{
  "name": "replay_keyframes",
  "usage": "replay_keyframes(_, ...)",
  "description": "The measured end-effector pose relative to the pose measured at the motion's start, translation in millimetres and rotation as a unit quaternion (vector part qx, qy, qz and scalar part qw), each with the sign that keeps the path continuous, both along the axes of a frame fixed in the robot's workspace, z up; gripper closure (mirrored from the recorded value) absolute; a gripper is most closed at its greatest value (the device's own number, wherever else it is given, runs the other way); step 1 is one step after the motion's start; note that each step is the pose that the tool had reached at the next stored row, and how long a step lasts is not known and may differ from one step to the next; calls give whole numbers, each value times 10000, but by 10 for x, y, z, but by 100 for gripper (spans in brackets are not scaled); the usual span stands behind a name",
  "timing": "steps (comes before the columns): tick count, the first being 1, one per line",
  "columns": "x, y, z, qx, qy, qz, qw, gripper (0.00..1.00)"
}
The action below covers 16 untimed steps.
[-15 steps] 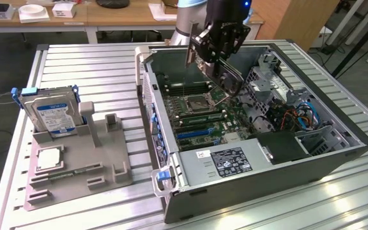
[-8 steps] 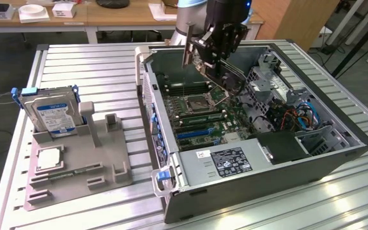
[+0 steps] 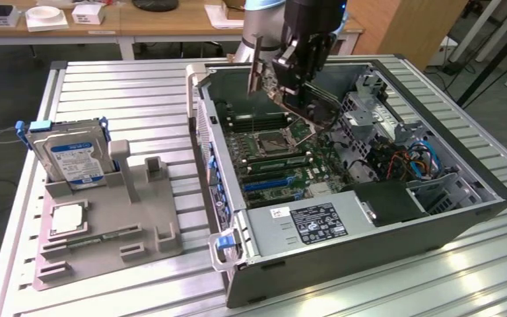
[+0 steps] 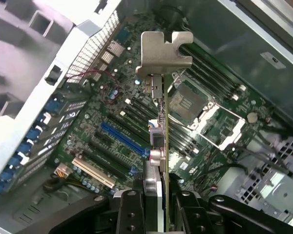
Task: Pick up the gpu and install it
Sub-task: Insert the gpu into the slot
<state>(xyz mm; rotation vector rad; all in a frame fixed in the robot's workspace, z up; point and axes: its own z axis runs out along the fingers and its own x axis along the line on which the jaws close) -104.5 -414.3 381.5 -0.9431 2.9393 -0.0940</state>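
My gripper [image 4: 156, 200] is clenched on the gpu [image 4: 157, 134]. The fingers [image 4: 132, 207] pinch both flat faces near the middle, so the card stands edge-on to the wrist cam. I'd say it's held that way bc a thin board needs a flat squeeze to keep from twisting on the way to a slot. The silver end bracket [image 4: 165, 48] sticks out at one end, away from my fingers, touching nothing.

Beneath the card is the mobo [image 4: 112, 122], w/ a blue slot [image 4: 123, 139], a white slot [image 4: 93, 174] and a bare CPU socket [image 4: 188, 105]. The gpu [image 3: 267, 78] isn't seated. In the exterior view it hangs in my gripper [image 3: 293, 80] above the board, apart from it, over the far end of the PC case [image 3: 236, 264].

The case lies on its side w/ the panel off and the opening up, which lets me come in from above. Inside are the mobo, the PSU [image 3: 311, 224] at the near end, a drive cage [image 3: 438, 191] and a bundle of blue + orange cables [image 3: 412, 162].

Further off, toward the exterior view's left, a grey fixture tray [image 3: 161, 205] sits on the slatted metal table [image 3: 412, 290]. It holds a hard drive [image 3: 70, 155] upright, a CPU [image 3: 67, 218] flat in a recess and a memory stick [image 3: 103, 236] in a groove. The pockets prob. keep each part at a known pose.

Farthest back is a wooden desk [image 3: 166, 23] w/ white boxes [image 3: 86, 13].
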Motion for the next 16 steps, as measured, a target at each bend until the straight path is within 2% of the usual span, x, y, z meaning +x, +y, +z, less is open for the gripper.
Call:
replay_keyframes(4,0,0,-8,0,0,367,9993,71)
replay_keyframes(8,0,0,-17,0,0,724,9974,71)
replay_keyframes(12,0,0,-26,0,0,1090,9940,71)
replay_keyframes(16,0,0,-35,0,0,1452,9894,71)
